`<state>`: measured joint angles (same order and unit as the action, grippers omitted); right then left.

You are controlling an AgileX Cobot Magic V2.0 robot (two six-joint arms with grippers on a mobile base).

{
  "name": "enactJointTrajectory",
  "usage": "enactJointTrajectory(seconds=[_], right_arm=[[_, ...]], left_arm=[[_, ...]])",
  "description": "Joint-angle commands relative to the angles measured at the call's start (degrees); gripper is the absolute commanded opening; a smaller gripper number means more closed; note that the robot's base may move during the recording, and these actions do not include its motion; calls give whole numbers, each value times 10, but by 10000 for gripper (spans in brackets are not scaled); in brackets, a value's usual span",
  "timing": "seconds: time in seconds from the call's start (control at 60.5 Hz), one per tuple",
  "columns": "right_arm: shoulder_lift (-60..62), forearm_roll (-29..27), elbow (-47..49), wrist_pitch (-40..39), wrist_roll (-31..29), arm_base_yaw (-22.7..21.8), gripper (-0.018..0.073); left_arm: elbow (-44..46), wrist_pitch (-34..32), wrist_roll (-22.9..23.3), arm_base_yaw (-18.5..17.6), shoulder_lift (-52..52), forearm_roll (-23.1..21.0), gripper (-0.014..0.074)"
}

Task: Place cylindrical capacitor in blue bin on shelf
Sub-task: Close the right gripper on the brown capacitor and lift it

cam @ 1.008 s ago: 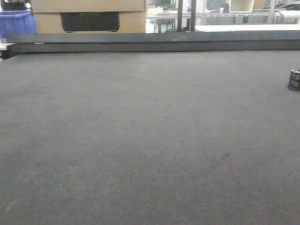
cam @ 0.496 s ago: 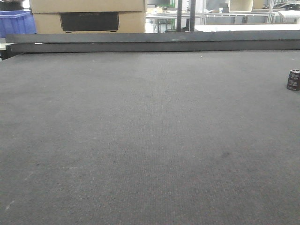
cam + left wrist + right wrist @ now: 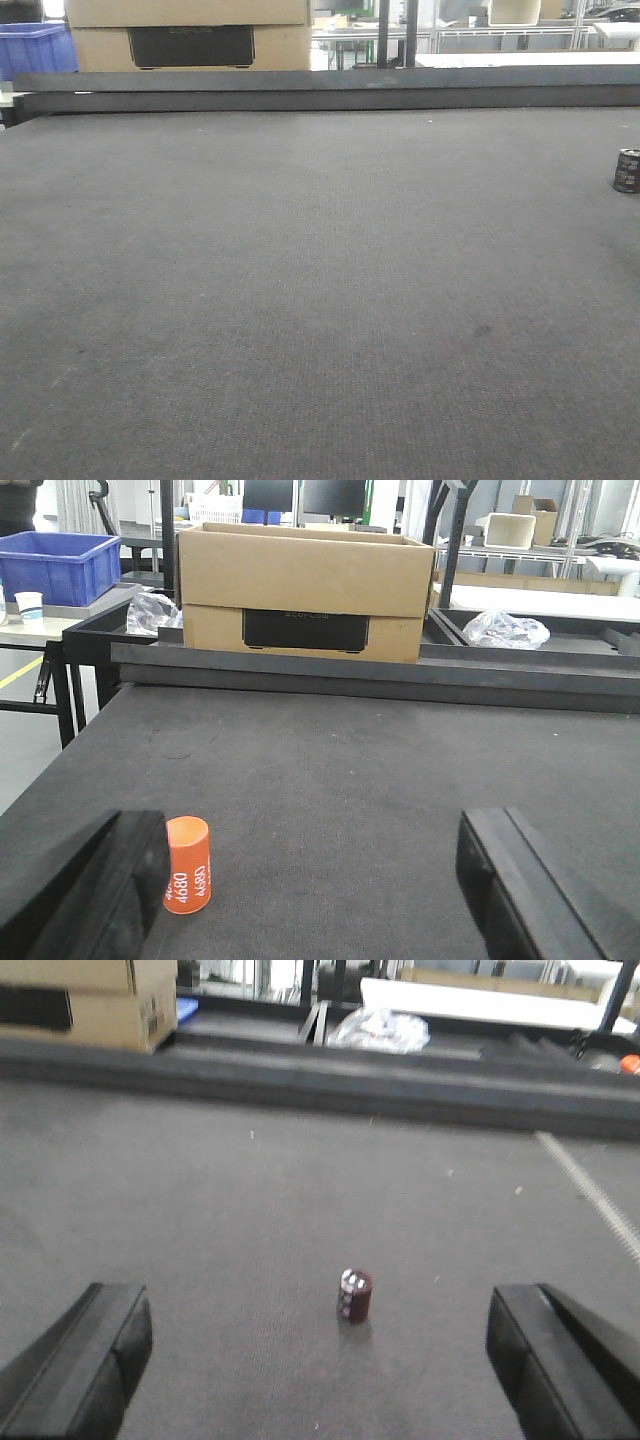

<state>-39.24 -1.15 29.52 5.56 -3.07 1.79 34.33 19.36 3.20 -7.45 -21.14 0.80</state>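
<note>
The cylindrical capacitor [image 3: 627, 170] stands upright on the dark grey felt table [image 3: 300, 280], at the right edge of the front view. It is a stubby dark cylinder with a silvery top. In the right wrist view the capacitor [image 3: 354, 1295] sits ahead of my right gripper [image 3: 318, 1360], slightly right of centre between the wide-apart fingers, untouched. The right gripper is open. My left gripper [image 3: 312, 880] is open too, with an orange cylinder just beside its left finger. The shelf and the blue bin are in view.
An orange cylinder marked 4680 [image 3: 188, 865] stands by the left finger [image 3: 120, 880]. A raised dark ledge [image 3: 380, 675] bounds the table's far side. Behind it are a cardboard box [image 3: 305, 595] and plastic bags [image 3: 505, 630]. A blue crate [image 3: 55, 565] sits on a side table at far left.
The front view has shifted very slightly. The capacitor stands in the same spot on the table.
</note>
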Motion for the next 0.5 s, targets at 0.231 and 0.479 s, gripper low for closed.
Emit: enactJointTrajectory(seconds=[0.231, 0.479], right_arm=[[-259, -27, -71, -376, 0, -33, 568], [-452, -25, -15, -492, 0, -85, 568]], left_arm=[[6, -1, 0, -4, -1, -2, 488], [6, -2, 0, -4, -1, -2, 487]])
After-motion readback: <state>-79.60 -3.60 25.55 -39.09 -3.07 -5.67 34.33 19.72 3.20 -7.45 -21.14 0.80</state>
